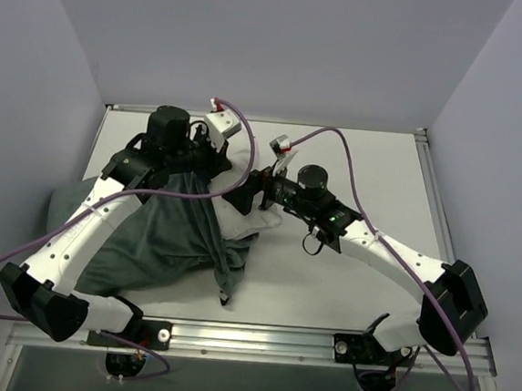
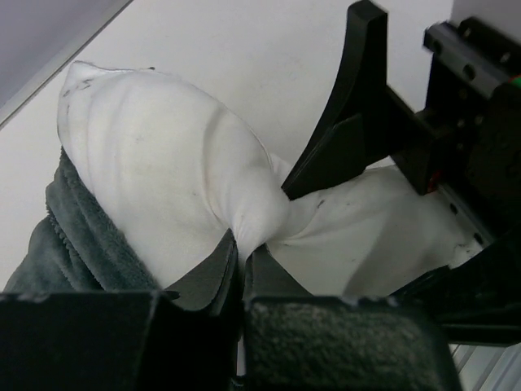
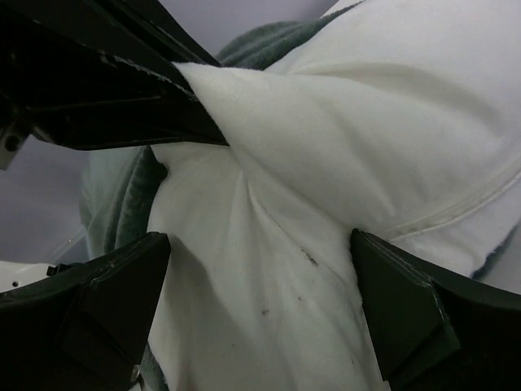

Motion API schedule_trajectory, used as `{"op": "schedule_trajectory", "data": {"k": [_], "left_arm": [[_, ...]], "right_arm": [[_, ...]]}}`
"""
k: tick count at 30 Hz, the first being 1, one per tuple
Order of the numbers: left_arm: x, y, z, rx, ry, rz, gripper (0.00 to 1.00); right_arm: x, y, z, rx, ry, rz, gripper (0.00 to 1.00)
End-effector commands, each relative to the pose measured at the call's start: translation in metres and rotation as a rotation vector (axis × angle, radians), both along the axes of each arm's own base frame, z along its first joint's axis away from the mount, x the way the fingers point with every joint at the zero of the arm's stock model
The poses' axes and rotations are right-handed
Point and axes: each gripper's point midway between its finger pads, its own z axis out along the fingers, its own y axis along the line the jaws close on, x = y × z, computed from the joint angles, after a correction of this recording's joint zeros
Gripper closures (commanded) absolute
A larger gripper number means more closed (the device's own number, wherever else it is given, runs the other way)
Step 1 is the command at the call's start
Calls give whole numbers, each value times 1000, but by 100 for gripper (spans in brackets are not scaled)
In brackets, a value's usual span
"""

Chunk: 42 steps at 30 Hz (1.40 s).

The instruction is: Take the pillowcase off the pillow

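The white pillow [image 2: 155, 155] lies toward the far middle of the table [image 1: 387, 165], with its bare end bunched between both grippers. The left gripper [image 2: 242, 265] is clamped tight on a fold of that end. Just beside the pinch, the right gripper [image 3: 256, 244] stands wide, its fingers straddling the pillow. The dark grey pillowcase [image 1: 161, 237] sags over the rest, toward the near left.

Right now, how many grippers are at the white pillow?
2. The left gripper is shut on a fold of the pillow; the right gripper is open around it.
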Motion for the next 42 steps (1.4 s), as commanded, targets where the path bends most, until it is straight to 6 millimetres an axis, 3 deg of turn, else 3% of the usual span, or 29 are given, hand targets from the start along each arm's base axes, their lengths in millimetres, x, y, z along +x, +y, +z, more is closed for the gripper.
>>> {"op": "schedule_trajectory", "data": {"k": [1,5,8,11,13,14,15,17,19,20,21,22,23,25,26,28,29,31,32,34,36,38,39,42], "left_arm": [[8,-13,67,-136,-181,-21,98],[-2,-16,72,-165,-161,-51,98],[-12,-19,77,-199,-137,-78,98],[-20,-24,85,-237,-118,-111,98],[-21,-24,88,-243,-120,-118,98],[-21,-24,87,-239,-119,-117,98],[-21,-24,85,-234,-116,-115,98],[-20,-21,78,-214,-106,-109,98],[-21,-19,73,-198,-99,-101,98],[-15,-10,66,-160,-85,-42,94],[-12,-3,62,-126,-79,-6,72],[-7,8,58,-75,-90,29,33],[-7,26,45,-7,-60,87,6],[-9,57,42,52,-73,129,6],[-18,70,31,88,-31,131,6],[-27,95,29,147,-31,142,6],[-33,122,15,195,38,197,6],[-44,149,-3,276,92,197,6],[-57,171,-21,312,183,230,6],[-81,189,-51,384,247,175,6],[-101,219,-71,417,312,221,6],[-132,233,-93,465,377,138,6],[-144,246,-101,465,426,150,6],[-181,259,-137,507,601,31,6]], "right_arm": [[-26,32,-19,44,68,86,0],[3,24,-58,-178,78,-167,0],[15,16,-70,-227,87,-244,0],[14,22,-83,-242,113,-231,1],[14,29,-86,-207,112,-209,22],[16,31,-90,-201,121,-204,38],[17,34,-88,-176,128,-203,67],[16,35,-91,-165,135,-203,100],[20,31,-88,-131,146,-227,100],[20,22,-88,-119,155,-246,100],[32,6,-84,-94,163,-294,100],[37,-6,-84,-73,185,-324,100],[37,-25,-80,-56,184,-360,100],[53,-62,-76,-64,174,-459,100],[54,-74,-64,-53,150,-478,100],[62,-98,-64,-84,156,-519,100],[64,-105,-58,-89,142,-528,100],[72,-126,-54,-104,145,-571,100],[73,-135,-51,-117,136,-583,100],[78,-150,-46,-126,129,-611,100],[85,-174,-45,-134,139,-637,100],[94,-194,-45,-141,159,-669,100],[95,-195,-43,-145,156,-662,100],[101,-197,-34,-160,145,-668,100]]}}
